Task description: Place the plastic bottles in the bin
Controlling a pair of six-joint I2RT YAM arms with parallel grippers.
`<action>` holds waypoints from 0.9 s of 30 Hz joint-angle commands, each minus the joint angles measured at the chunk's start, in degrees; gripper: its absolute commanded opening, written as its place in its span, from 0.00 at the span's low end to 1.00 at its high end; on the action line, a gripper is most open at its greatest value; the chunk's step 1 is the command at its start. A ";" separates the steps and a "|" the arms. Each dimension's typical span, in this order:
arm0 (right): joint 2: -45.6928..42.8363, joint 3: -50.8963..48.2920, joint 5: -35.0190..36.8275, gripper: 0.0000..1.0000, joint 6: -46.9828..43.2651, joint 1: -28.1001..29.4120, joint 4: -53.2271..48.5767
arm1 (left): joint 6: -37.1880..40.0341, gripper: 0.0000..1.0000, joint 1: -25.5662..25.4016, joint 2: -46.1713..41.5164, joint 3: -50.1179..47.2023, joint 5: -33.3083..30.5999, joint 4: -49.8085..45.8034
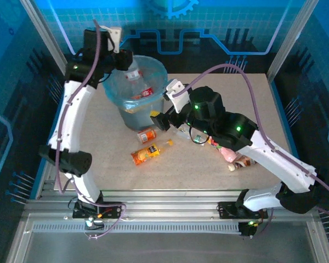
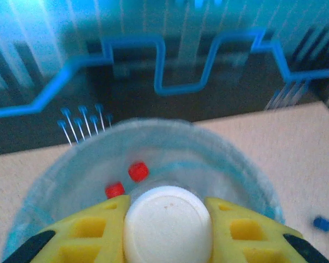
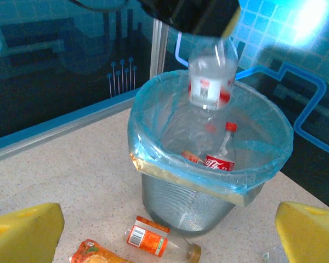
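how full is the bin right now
Mostly empty: the bin holds at least two bottles lying at the bottom, well below its rim.

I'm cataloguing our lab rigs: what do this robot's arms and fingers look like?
Both the left arm and right arm have white links, black joints with small green lights, and looping purple cables. The fingers are chunky yellow blocks with square pockets.

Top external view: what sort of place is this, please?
Probably a robot test cell or demo booth: aluminium frame posts, blue circuit-pattern wall panels, and the left arm and right arm bolted to rails at the table edge.
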 commanded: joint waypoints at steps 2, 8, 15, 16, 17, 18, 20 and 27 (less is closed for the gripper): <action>0.54 1.01 -0.23 1.00 0.95 0.85 -0.92 | 0.82 0.00 0.36 0.71 -4.63 5.37 -0.50; 1.16 0.66 0.00 1.00 1.16 0.94 -1.99 | 0.37 0.18 0.34 2.47 -9.16 7.35 1.55; 1.50 0.91 0.39 1.00 0.78 1.01 -2.28 | -0.87 0.66 0.28 1.64 -10.90 7.94 2.73; 1.47 0.92 0.37 1.00 0.82 1.02 -2.26 | -0.90 0.66 0.34 1.53 -10.93 7.82 2.91; 1.45 0.92 0.47 1.00 0.70 1.04 -2.19 | -0.89 0.66 0.36 1.24 -10.84 7.79 3.01; 1.43 0.90 0.48 1.00 0.67 1.00 -2.24 | -0.81 0.66 0.31 1.04 -10.69 7.83 3.00; 1.45 0.88 0.69 1.00 0.69 1.03 -2.19 | -0.81 0.65 0.32 0.55 -10.75 7.58 3.11; 1.34 0.09 0.78 1.00 0.94 1.01 -2.66 | -1.42 0.64 0.37 -1.02 -11.34 7.77 3.61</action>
